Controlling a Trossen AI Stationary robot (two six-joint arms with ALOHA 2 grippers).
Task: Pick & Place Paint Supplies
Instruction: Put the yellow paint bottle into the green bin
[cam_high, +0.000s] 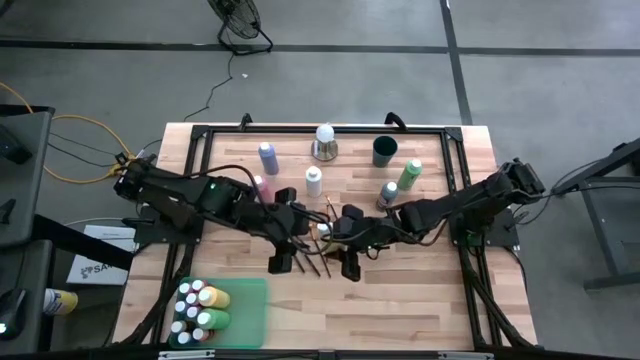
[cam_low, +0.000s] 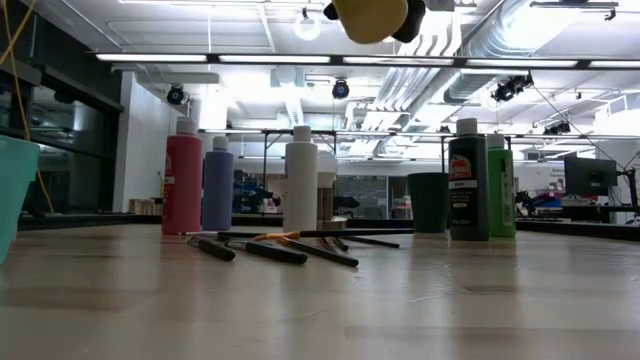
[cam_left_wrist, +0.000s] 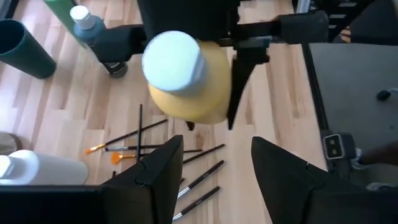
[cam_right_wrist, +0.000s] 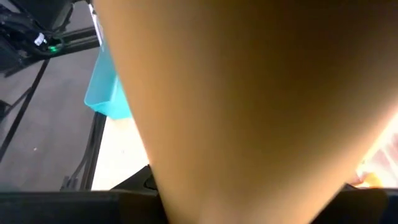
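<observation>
High view puts both arms over the table's middle for you: the right gripper (cam_high: 345, 232) is just beside the left gripper (cam_high: 283, 252), with the scattered brushes (cam_high: 318, 250) lying on the wood between and under them. Your left wrist view shows the right gripper pinching a yellow bottle (cam_left_wrist: 186, 78) with a pale cap, lifted clear of the table and hanging straight ahead of the left jaws; the left fingers (cam_left_wrist: 155, 180) are spread wide with nothing between them. From the low view you see that same bottle (cam_low: 370, 18) up at the top edge, well above the brushes (cam_low: 290, 248) on the boards. Your right wrist view is nearly filled by the yellow bottle (cam_right_wrist: 249, 106) pressed between its jaws, with a corner of the teal bin (cam_right_wrist: 106, 93) beyond it. That bin (cam_high: 252, 300) sits near the left jaws, toward the table's front edge, and already holds several bottles (cam_high: 198, 310). Well beyond both jaws, toward the far edge, the pink (cam_high: 263, 187), purple (cam_high: 268, 158), white (cam_high: 314, 181), dark green (cam_high: 389, 194) and light green (cam_high: 410, 174) bottles stand upright, along with a white ball (cam_high: 324, 140) on its base and a dark cup (cam_high: 385, 151).
</observation>
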